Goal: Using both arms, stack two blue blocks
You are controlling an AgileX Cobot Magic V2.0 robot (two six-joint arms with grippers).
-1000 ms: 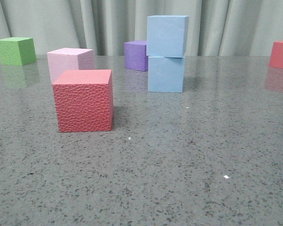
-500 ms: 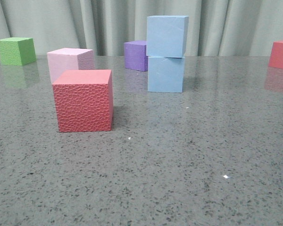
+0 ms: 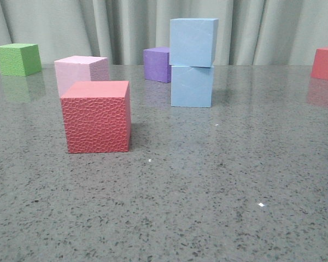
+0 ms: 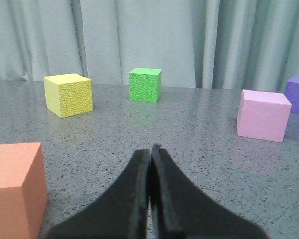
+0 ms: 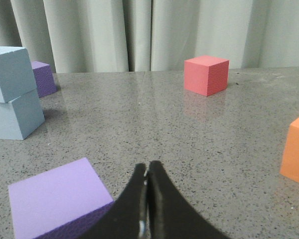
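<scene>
Left gripper [image 4: 150, 149] and right gripper [image 5: 147, 167] are both sitting with jaws pressed together, gripping nothing, low over the table [image 3: 208, 180] and well clear of the stack. Upper blue block [image 3: 193, 41] is resting squarely on lower blue block [image 3: 192, 85] toward the back, just beside the purple cube [image 3: 157, 64]. Stacking is looking done; nothing left that I can see.

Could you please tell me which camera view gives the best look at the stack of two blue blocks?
The front view: both blue blocks show whole, the upper one resting on the lower, turned slightly. The right wrist view catches the stack only at the frame's edge, partly cut off. The left wrist view does not show it.
</scene>
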